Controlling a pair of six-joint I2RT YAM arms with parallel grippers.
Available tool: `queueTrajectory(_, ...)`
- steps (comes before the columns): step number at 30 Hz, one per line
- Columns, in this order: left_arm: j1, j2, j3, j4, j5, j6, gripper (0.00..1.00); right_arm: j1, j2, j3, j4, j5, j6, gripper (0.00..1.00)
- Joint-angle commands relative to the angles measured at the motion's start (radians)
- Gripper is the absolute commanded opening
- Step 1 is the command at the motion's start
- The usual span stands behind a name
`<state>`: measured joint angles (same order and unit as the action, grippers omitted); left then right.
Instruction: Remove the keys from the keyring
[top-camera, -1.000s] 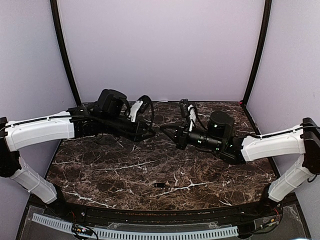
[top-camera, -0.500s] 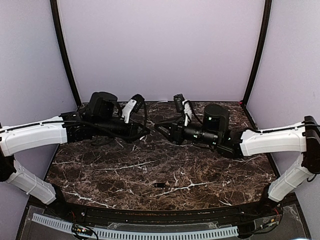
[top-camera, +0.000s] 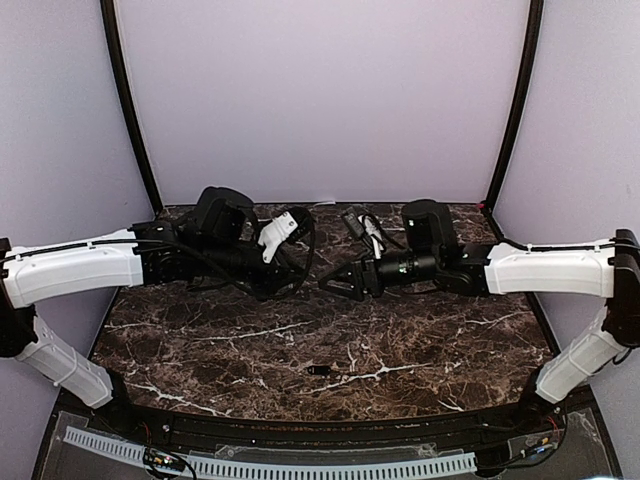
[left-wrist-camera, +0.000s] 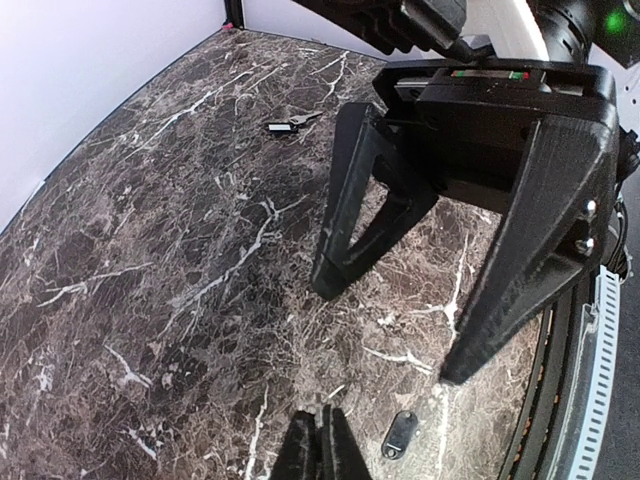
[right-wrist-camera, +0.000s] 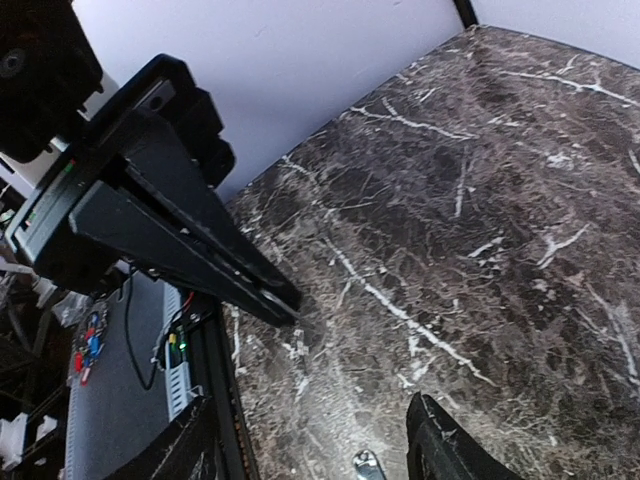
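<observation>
Below, veined marble table (top-camera: 250, 350), lilac walls (top-camera: 320, 100)

You look down on a dark brown marble worktop (top-camera: 200, 350) veined in white. At 12 o'clock a plain lilac back wall (top-camera: 320, 100) rises, with a matching left wall (top-camera: 50, 120) at 9 o'clock and right wall (top-camera: 590, 120) at 3 o'clock. Black posts (top-camera: 128, 110) lean up at 10 and 2 o'clock. A white slotted strip (top-camera: 300, 467) curves along the worktop's near edge at 6 o'clock. The light is soft and even.
</observation>
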<state>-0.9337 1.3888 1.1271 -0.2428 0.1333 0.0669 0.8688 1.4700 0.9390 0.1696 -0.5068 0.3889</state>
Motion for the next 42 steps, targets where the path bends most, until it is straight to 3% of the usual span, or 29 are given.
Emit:
queueTrajectory(1,-0.014,0.014,0.036,-0.042,0.011,0.075,0.00,-0.008,0.047,0.081,-0.109,-0.185,-0.027,0.62)
queueTrajectory(6,-0.021,0.027,0.056,-0.049,0.026,0.085,0.00,-0.007,0.091,0.114,-0.115,-0.215,-0.044,0.55)
queueTrajectory(16,-0.033,0.042,0.074,-0.059,0.045,0.088,0.00,-0.007,0.151,0.145,-0.093,-0.221,-0.051,0.24)
queueTrajectory(21,-0.036,0.047,0.073,-0.064,0.052,0.088,0.00,-0.007,0.164,0.155,-0.084,-0.224,-0.060,0.18)
queueTrajectory(25,-0.037,0.044,0.068,-0.061,0.042,0.083,0.00,-0.007,0.161,0.154,-0.085,-0.221,-0.076,0.00)
queueTrajectory(30,-0.037,0.041,0.049,-0.037,0.031,0.054,0.00,-0.007,0.138,0.091,-0.017,-0.182,-0.103,0.00)
queueTrajectory(37,-0.037,0.065,0.040,0.001,-0.044,-0.092,0.00,-0.008,0.022,-0.096,0.280,0.015,-0.070,0.00)
queueTrajectory(42,-0.037,0.082,0.027,0.082,0.030,-0.204,0.00,0.006,0.005,-0.184,0.445,0.146,-0.057,0.00)
